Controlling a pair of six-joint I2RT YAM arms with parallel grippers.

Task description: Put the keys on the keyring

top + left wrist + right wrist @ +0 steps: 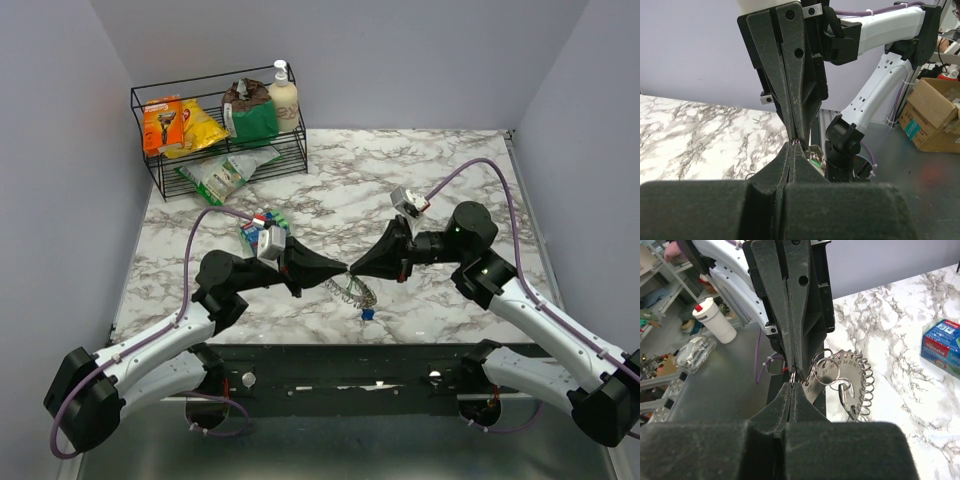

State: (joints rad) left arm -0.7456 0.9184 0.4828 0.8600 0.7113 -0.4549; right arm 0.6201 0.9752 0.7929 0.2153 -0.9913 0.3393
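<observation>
My left gripper (343,268) and right gripper (356,268) meet tip to tip above the front middle of the table. Both are shut on the same small split ring (796,374). From it hangs the keyring (352,291), a numbered metal disc (842,376) edged with several wire loops. One key (846,396) hangs from a loop below the disc; its blue head (367,314) shows in the top view. In the left wrist view my fingers (805,167) touch the right gripper's fingers (800,95). There, loops and a green bit (816,156) show beside the tips.
A cluster of small blue, red and green items (262,228) lies behind the left arm; a blue one (942,346) shows in the right wrist view. A black wire rack (218,172) with packets and a bottle stands at the back left. The table's near edge (330,342) is close below the grippers.
</observation>
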